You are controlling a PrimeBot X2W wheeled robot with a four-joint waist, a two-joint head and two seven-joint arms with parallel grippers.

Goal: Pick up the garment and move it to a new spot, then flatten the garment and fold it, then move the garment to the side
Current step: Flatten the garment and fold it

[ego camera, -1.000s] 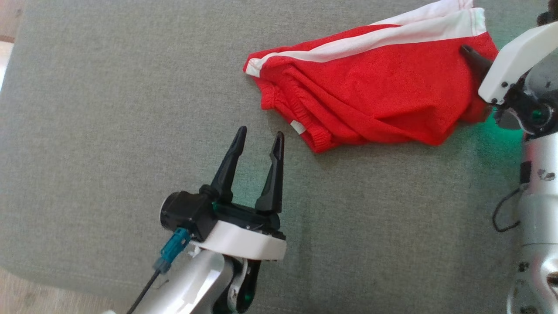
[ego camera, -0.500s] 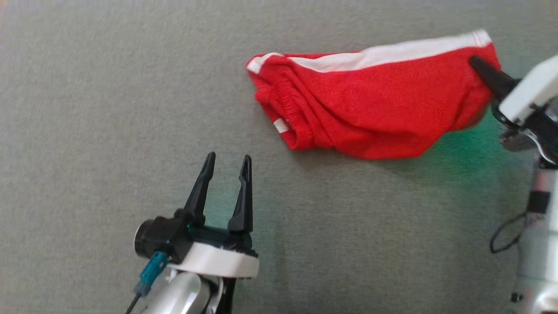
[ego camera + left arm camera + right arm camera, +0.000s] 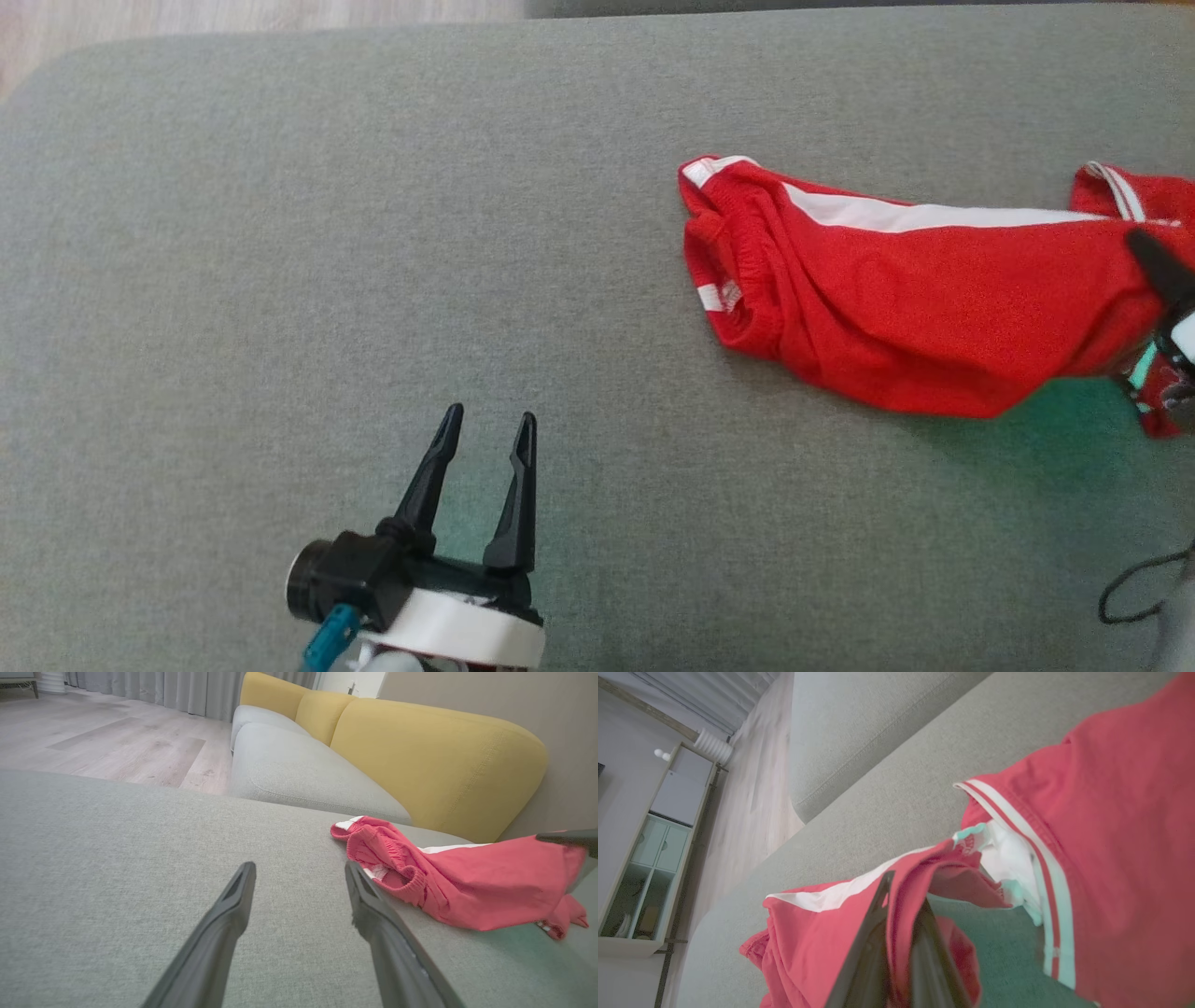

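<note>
The garment (image 3: 915, 308) is a pair of red shorts with white side stripes, lying crumpled at the right on the grey cushion (image 3: 373, 280). Its right end is lifted off the cushion. My right gripper (image 3: 901, 896) is shut on a fold of the garment (image 3: 831, 933) near the hem; one dark finger (image 3: 1158, 266) shows at the head view's right edge. My left gripper (image 3: 487, 437) stands open above bare cushion at the lower left, well apart from the garment (image 3: 467, 882), with nothing between its fingers (image 3: 233, 900).
A sofa with a grey seat (image 3: 299, 774) and yellow back cushions (image 3: 434, 760) stands beyond the cushion's far edge. Wooden floor (image 3: 93, 737) lies to the far left. A pale cabinet (image 3: 649, 858) stands by the wall.
My right gripper has closed on the garment's right end and lifted it. The head camera has shifted, so the garment now sits further right in that view.
</note>
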